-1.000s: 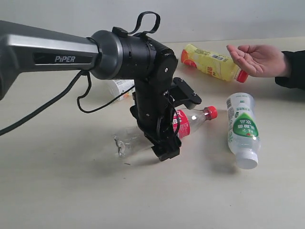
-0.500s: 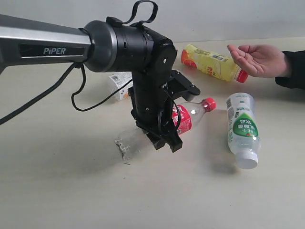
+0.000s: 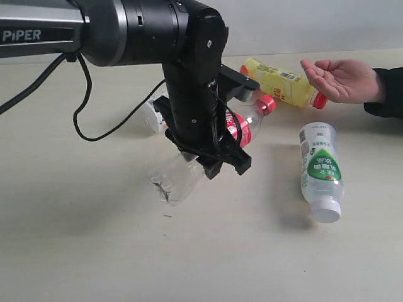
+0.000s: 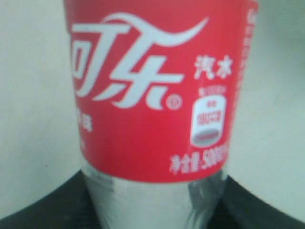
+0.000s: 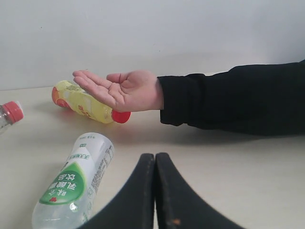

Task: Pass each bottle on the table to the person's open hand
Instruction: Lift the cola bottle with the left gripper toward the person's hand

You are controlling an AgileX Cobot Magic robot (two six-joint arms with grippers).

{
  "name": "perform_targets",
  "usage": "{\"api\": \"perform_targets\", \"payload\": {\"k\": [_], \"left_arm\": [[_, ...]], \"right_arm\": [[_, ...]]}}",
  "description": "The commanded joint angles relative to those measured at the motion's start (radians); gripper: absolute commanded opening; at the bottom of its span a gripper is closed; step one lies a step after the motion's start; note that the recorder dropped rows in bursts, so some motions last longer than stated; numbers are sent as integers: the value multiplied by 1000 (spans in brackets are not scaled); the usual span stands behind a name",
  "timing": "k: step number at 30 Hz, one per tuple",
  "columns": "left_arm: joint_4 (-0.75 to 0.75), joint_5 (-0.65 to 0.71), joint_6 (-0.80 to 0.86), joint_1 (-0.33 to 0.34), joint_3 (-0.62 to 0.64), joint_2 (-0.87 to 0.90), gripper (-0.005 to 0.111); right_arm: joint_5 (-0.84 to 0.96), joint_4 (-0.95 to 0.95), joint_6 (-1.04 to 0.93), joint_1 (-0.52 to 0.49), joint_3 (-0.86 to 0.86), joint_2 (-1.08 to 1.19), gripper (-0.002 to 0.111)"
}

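Exterior alone shows left claw [image 3: 225, 165] holding the red-label bottle [image 3: 178, 180], seemingly aloft

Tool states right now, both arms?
Left tool: closed on the red-label bottle.
Right tool: closed, holding nothing.
Person's hand: open, empty.

Clear bottle [image 3: 176, 182] — thin glossy plastic, crinkled base; red label [image 4: 152, 90] smooth; table [image 3: 94, 251] — matt pale wood-grain.

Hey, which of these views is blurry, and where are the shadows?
Left wrist view: the red-labelled bottle fills the frame, its print soft and out of focus. Exterior view: sharp, with a soft shadow beside the green-labelled bottle on the table. Right wrist view: clear, the open hand evenly lit.
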Motion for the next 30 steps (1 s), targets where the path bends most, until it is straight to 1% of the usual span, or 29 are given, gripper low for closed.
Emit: {"api": "perform_targets", "payload": {"k": [1,6,8,10,12,16,21,25,28,30], "left_arm": [[8,53,-71,-15,-47,-17,0],[28,62,-122,-71,-137,-17,0],[90,71,-199,-110,-203,-17,0],[127,71,-243,-136,-257,-17,0],[124,71,-254,-152,-305,-17,0],[119,71,-301,-162,-383,-17,0],[117,49,-340,-162,-430,-17,0],[86,-29,-356,-162,-469,-14,0],[6,-113,-356,-162,-496,-10,0],[-55,-145,-354,-160,-525,7,0]], "right_arm": [[-7,-1,-1,3,5,-5,0],[-7,-1,-1,3,5,-5,0],[-7,-1,-1,3,5,-5,0],[-7,-1,-1,3,5,-5,0],[-7,-1,-1,3,5,-5,0],[-7,-1,-1,3,5,-5,0],[-7,-1,-1,3,5,-5,0],[-7,-1,-1,3,5,-5,0],[-7,-1,-1,3,5,-5,0],[-7,-1,-1,3,5,-5,0]]}}
